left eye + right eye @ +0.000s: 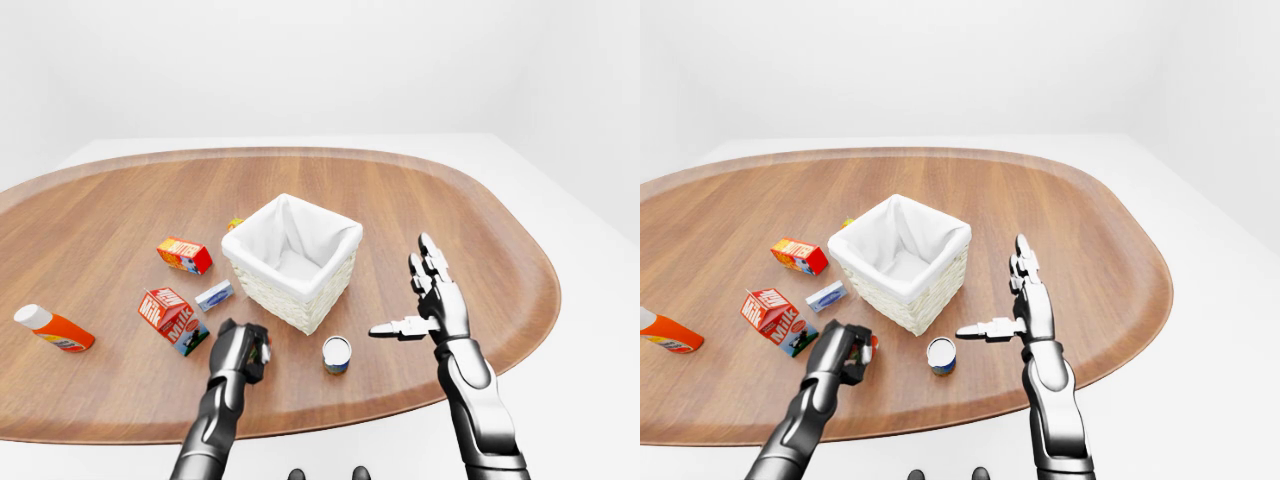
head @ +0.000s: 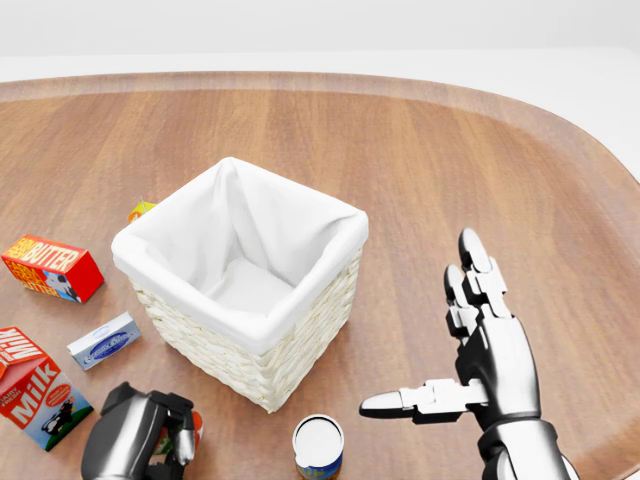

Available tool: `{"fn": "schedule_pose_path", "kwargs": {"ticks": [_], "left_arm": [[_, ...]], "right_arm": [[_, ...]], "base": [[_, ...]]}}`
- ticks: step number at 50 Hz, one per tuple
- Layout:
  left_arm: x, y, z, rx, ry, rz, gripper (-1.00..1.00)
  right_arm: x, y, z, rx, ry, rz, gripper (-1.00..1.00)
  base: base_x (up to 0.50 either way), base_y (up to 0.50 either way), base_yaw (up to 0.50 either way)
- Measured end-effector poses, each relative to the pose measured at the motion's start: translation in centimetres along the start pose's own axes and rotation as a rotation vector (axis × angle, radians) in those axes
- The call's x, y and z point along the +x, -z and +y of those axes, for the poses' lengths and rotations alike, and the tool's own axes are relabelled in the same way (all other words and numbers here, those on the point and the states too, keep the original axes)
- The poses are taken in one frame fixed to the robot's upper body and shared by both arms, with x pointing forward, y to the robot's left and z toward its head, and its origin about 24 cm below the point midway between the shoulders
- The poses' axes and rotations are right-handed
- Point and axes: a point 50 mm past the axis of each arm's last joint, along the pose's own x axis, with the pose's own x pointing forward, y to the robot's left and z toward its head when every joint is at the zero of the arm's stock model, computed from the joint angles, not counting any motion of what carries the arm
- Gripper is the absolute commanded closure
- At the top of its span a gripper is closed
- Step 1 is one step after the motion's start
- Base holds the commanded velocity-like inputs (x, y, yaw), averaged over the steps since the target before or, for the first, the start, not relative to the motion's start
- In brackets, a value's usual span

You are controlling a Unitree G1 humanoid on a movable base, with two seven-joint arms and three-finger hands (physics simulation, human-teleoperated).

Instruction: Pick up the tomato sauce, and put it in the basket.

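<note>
Chrome left hand (image 2: pixel 135 440) – curled round red can (image 2: pixel 192 428) | square wicker basket (image 2: pixel 250 350)

My left hand (image 2: pixel 135 437) is gripping the tomato sauce (image 2: pixel 190 430) beside the basket (image 2: pixel 240 335)

My fingers are curling round the can at the bottom left of the head view, hiding all but a red sliver, while my right hand (image 2: pixel 470 350) is hovering open at the lower right, thumb pointing left toward a white-topped can (image 2: pixel 318 445) just below the basket's near corner; the white-lined wicker basket is sitting mid-table (image 2: pixel 450 150), with a milk carton (image 2: pixel 35 390), a small blue-and-white box (image 2: pixel 103 341), an orange butter box (image 2: pixel 52 267) and a yellow item (image 2: pixel 140 210) lying to its left
</note>
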Motion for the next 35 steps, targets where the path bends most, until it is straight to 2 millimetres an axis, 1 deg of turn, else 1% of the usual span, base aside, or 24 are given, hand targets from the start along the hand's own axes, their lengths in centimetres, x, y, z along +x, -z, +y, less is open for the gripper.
{"fn": "schedule_pose_path", "kwargs": {"ticks": [35], "left_arm": [[-1.3, -3.2, 3.8, -0.081, -0.05, -0.153, 1.0]], "right_arm": [[0.0, 0.1, 0.0, -0.001, 0.001, 0.003, -1.0]], "base": [[0.0, 0.0, 0.0]]}}
